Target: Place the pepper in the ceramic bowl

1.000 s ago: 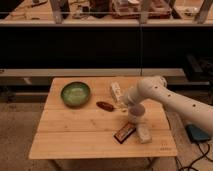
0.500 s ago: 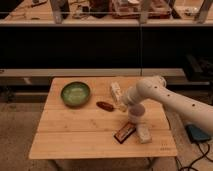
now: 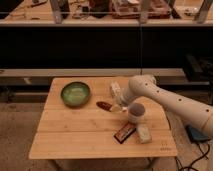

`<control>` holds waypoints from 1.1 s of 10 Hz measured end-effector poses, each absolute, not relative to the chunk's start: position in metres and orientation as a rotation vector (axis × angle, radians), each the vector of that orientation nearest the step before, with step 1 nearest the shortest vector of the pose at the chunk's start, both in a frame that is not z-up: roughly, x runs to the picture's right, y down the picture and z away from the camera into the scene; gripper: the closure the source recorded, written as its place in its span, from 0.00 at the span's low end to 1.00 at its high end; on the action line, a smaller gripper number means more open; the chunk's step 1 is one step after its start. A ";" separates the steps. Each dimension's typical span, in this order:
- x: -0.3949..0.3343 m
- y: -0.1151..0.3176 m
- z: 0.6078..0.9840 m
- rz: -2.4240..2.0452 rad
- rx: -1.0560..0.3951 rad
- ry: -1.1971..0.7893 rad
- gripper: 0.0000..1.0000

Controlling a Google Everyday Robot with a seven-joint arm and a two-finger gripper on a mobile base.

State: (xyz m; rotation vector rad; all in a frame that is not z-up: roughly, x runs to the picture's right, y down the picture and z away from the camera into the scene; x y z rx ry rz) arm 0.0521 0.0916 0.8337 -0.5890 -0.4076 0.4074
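The pepper (image 3: pixel 104 105) is a small dark red-brown tapered thing lying on the wooden table (image 3: pixel 75 135), right of the ceramic bowl. The ceramic bowl (image 3: pixel 75 93) is round, green, with a darker rim, at the table's back left. My gripper (image 3: pixel 118 105) is at the end of the white arm (image 3: pixel 165 100), low over the table just right of the pepper, close to it. I cannot tell if it touches the pepper.
A white cup (image 3: pixel 136 112) stands right of the gripper. A dark flat bar with an orange edge (image 3: pixel 124 132) and a pale block (image 3: pixel 143 133) lie near the front right. A pale packet (image 3: pixel 115 90) lies behind the gripper. Shelves stand behind the table.
The arm has moved slightly left, bringing the gripper nearer the pepper. The pepper and bowl have not moved.
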 end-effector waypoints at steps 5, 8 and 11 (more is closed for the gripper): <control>0.052 0.090 0.877 0.423 -0.525 -0.441 0.60; 0.054 0.095 0.890 0.419 -0.486 -0.446 0.60; 0.052 0.104 0.894 0.414 -0.475 -0.458 0.68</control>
